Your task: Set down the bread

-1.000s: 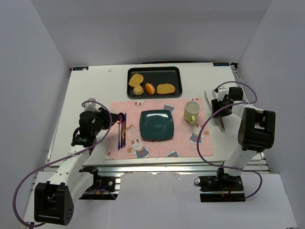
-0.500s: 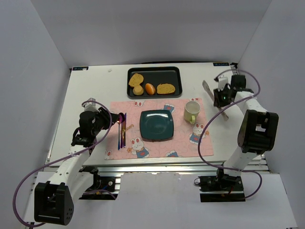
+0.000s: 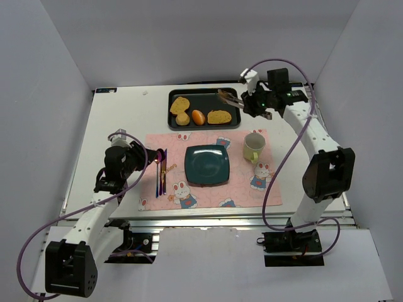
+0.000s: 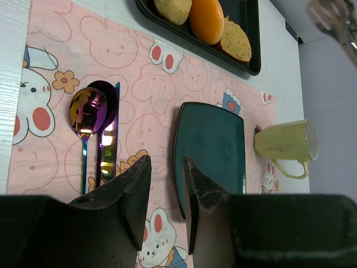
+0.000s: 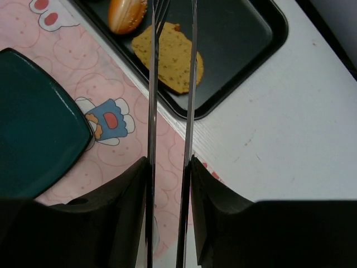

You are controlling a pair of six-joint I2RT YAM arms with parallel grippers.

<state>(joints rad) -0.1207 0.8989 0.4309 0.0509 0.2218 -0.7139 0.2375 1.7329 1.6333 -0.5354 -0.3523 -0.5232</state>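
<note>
The bread (image 3: 219, 117) is a flat golden-brown slice lying at the right end of the black tray (image 3: 204, 94). It also shows in the right wrist view (image 5: 170, 56) and the left wrist view (image 4: 237, 42). My right gripper (image 3: 258, 104) is shut on metal tongs (image 3: 230, 97). In the right wrist view the gripper (image 5: 169, 162) holds the tongs (image 5: 191, 84) with their blades a little apart and their tips above the bread. My left gripper (image 3: 146, 157) hangs narrowly open and empty over the pink mat, as its wrist view (image 4: 166, 162) shows.
A dark teal square plate (image 3: 206, 165) sits mid-mat, a yellow-green mug (image 3: 253, 146) to its right, a spoon and knife (image 3: 160, 171) to its left. The tray also holds an orange roll (image 3: 198, 117) and a paler toast with a bun (image 3: 181, 107).
My right arm has swung from the table's right side up and left over the tray's right end, carrying the tongs. The left arm has not moved.
</note>
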